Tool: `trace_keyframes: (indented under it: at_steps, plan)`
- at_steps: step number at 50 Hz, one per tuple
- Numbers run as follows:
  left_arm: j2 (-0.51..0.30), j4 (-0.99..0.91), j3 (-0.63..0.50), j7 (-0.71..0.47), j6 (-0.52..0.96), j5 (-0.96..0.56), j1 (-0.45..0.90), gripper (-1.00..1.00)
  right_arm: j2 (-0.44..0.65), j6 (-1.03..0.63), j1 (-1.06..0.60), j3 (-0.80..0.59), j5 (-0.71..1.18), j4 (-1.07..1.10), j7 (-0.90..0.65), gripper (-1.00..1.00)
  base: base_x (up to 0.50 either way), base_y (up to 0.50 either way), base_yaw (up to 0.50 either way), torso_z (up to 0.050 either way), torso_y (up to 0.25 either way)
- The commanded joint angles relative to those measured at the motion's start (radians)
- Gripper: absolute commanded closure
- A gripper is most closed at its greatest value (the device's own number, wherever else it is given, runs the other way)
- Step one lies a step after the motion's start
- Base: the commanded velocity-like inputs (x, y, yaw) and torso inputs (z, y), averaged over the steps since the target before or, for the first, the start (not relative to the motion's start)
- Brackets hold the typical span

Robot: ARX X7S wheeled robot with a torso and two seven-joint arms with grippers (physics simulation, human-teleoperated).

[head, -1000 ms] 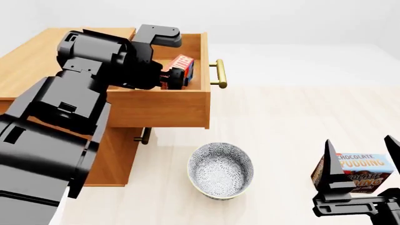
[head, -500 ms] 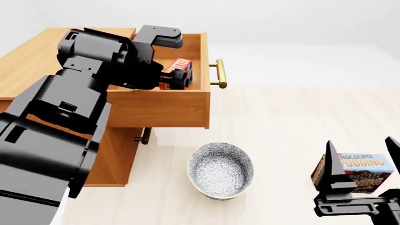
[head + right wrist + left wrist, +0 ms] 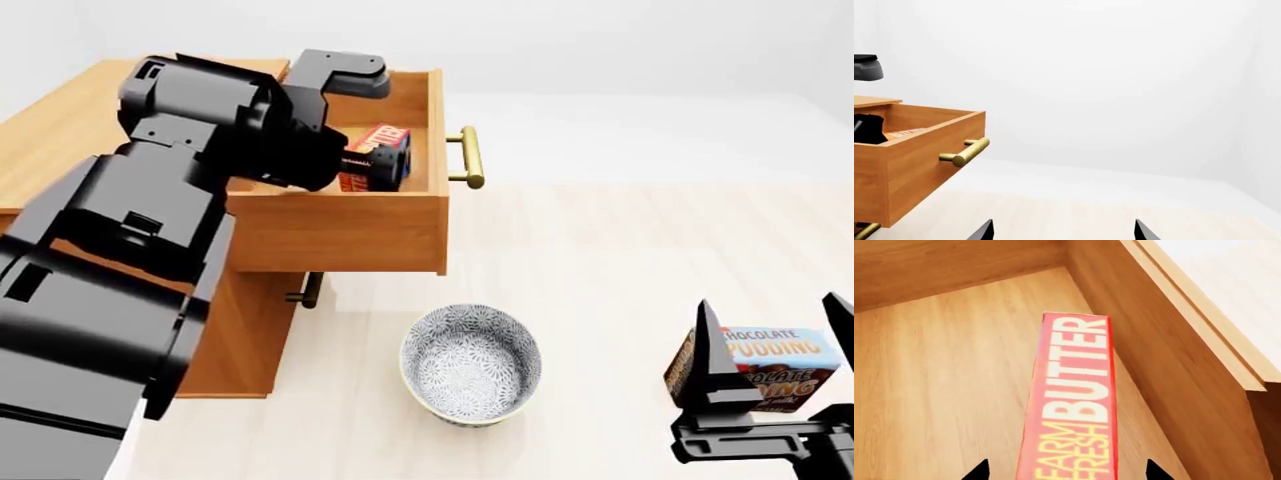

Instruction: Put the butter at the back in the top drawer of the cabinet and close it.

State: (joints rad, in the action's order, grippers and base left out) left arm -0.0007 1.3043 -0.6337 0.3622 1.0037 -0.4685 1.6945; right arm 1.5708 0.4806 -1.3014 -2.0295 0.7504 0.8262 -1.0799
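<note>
The top drawer [image 3: 340,235] of the cabinet [image 3: 67,140] is pulled out, with its brass handle [image 3: 467,158] toward the right. The butter [image 3: 383,150] stands on edge inside it, near the handle-side front wall. In the left wrist view the butter [image 3: 1074,400] rests on the drawer floor [image 3: 941,390] between the tips of my left gripper [image 3: 1064,472], which is open with a gap on each side of the box. My right gripper [image 3: 774,320] is open and empty at the lower right, just in front of the pudding box; its tips frame bare floor in the right wrist view [image 3: 1062,232].
A patterned bowl [image 3: 471,365] sits on the floor below the drawer. A "CHOCOLATE PUDDING" box [image 3: 767,365] stands behind my right gripper. A lower drawer's brass handle [image 3: 310,290] shows under the open drawer. The open drawer [image 3: 921,150] also shows in the right wrist view.
The butter has sunk a little lower into the drawer and shifted slightly left with my left wrist. The right arm has not moved.
</note>
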Motion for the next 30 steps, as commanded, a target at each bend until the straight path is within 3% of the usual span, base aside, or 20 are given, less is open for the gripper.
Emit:
trace_keyframes:
  at_steps: [1, 14, 23, 27, 30]
  plan:
    - [0.0, 0.004, 0.027, -0.01, 0.0, 0.015, 0.034, -1.0, 0.0, -0.007, -0.001, 0.004, -0.002, 0.009, -0.005, -1.0, 0.0, 0.0, 0.0, 0.0, 0.0]
    - [0.0, 0.004, 0.138, -0.009, 0.007, 0.146, 0.103, -1.0, 0.0, -0.015, -0.001, 0.009, -0.009, 0.026, -0.012, -1.0, 0.0, 0.0, 0.0, 0.0, 0.0]
    - [0.0, 0.004, 0.19, -0.046, -0.009, 0.135, 0.179, -1.0, 0.0, -0.019, -0.001, 0.011, -0.009, 0.031, -0.012, -1.0, 0.0, 0.0, 0.0, 0.0, 0.0]
    - [0.0, 0.003, 0.172, -0.077, -0.018, 0.096, 0.218, -1.0, 0.0, -0.026, -0.002, 0.013, -0.007, 0.038, -0.013, -1.0, 0.0, 0.0, 0.0, 0.0, 0.0]
    - [0.0, -0.009, 0.091, -0.106, -0.019, 0.0, 0.243, -1.0, 0.0, -0.036, -0.005, 0.017, -0.002, 0.045, -0.013, -1.0, 0.0, 0.0, 0.0, 0.0, 0.0]
